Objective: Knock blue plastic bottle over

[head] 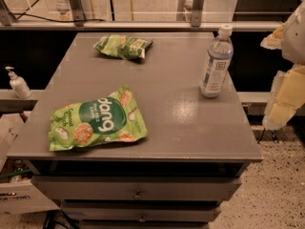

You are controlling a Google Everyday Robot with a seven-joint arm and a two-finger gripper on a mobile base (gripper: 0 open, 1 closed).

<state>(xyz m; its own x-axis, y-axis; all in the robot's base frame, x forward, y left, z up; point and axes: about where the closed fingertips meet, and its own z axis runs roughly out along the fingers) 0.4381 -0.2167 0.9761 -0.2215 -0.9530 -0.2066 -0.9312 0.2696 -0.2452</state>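
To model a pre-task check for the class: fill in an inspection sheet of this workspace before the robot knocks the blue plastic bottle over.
Surface: grey flat-topped drawer cabinet, some glare on top.
Job's things: clear bluish plastic water bottle with white cap, upright near the right edge.
Clutter: large green snack bag lying front left; smaller green snack bag lying at the back; both apart from the bottle.
Grippers: pincer at the right edge of view, beyond the cabinet, not touching the bottle.
Cables: black cable beyond the back rail, left.
Surroundings: small white pump dispenser on a ledge, left; cardboard box lower left; speckled floor.
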